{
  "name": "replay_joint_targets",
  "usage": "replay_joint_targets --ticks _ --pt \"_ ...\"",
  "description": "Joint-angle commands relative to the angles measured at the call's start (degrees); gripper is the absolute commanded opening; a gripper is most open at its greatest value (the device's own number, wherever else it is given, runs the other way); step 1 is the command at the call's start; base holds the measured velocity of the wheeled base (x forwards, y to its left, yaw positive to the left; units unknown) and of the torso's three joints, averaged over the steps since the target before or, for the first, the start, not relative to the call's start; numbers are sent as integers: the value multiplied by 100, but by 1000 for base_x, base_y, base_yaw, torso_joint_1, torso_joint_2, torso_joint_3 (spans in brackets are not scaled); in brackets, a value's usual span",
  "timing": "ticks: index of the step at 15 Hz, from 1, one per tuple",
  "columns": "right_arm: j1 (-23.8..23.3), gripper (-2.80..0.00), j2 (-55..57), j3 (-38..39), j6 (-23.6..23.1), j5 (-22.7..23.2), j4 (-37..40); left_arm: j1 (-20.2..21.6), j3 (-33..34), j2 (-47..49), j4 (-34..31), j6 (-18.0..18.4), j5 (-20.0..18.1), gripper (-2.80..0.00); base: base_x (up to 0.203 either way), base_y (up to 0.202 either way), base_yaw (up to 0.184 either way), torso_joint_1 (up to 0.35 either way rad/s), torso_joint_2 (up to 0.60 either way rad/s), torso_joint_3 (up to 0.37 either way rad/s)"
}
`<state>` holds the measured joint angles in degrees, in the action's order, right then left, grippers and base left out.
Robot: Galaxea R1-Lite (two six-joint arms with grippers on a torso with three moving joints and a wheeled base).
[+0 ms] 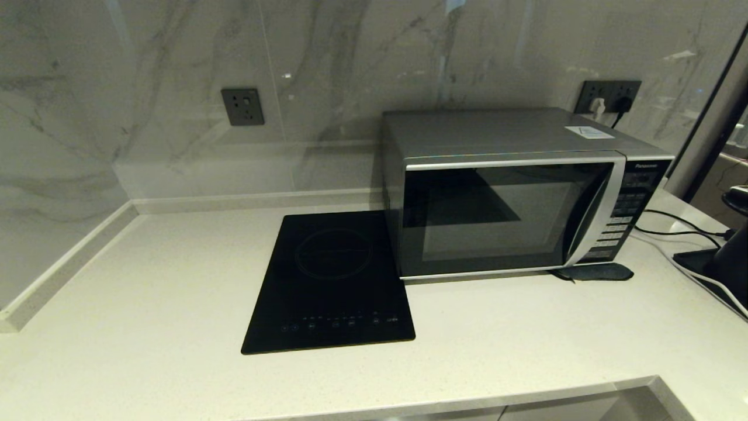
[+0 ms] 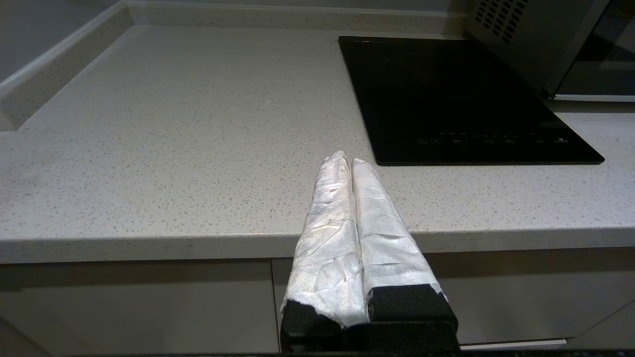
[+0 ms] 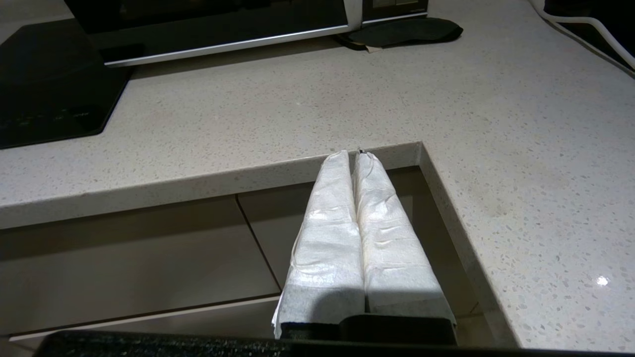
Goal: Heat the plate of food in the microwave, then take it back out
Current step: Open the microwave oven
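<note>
A: Count check, head view: 1 microwave [image 1: 514, 193], silver, dark glass door shut, sitting right of centre against the marble wall [image 1: 175, 88]. 1 black induction cooktop [image 1: 330, 283] just to its left, their edges nearly meeting. 2 wall sockets: 1 bare [image 1: 242, 106] in the upper left, 1 with plugs in it [image 1: 608, 96] at the upper right behind the microwave.

B: And the plate of food?

A: Can't see it in any of the 3 views. 1 flat dark pad [image 1: 596, 272] lies by the microwave's lower right corner, and cables [image 1: 681, 225] trail off to the right edge.

B: Arms?

A: 2 grippers, neither shows in the head view. The left gripper [image 2: 351, 159] hangs out in front of the counter edge, level, tips over the counter's rim, its 2 white-wrapped fingers [image 2: 330, 208] pressed together, nothing between them. The right gripper [image 3: 355, 154] points at the notch in the counter's front edge, its fingers [image 3: 335, 208] also pressed flat together, holding nothing.

B: Surface?

A: Pale speckled stone countertop [image 1: 146, 304], low upstand along the back and left, cabinet fronts [image 3: 124, 258] below.
</note>
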<state>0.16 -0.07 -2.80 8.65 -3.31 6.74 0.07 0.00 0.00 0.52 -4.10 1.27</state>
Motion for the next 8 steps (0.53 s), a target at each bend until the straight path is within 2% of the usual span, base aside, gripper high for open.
replay_joint_targets --ticks 1,8 --pt "2 -280 7 -1 5 -3 3 1 0 9 1 -3 5 -280 0 0 0 0 0 0" --pt "2 -280 7 -1 5 -3 3 1 0 9 1 -3 5 -280 0 0 0 0 0 0"
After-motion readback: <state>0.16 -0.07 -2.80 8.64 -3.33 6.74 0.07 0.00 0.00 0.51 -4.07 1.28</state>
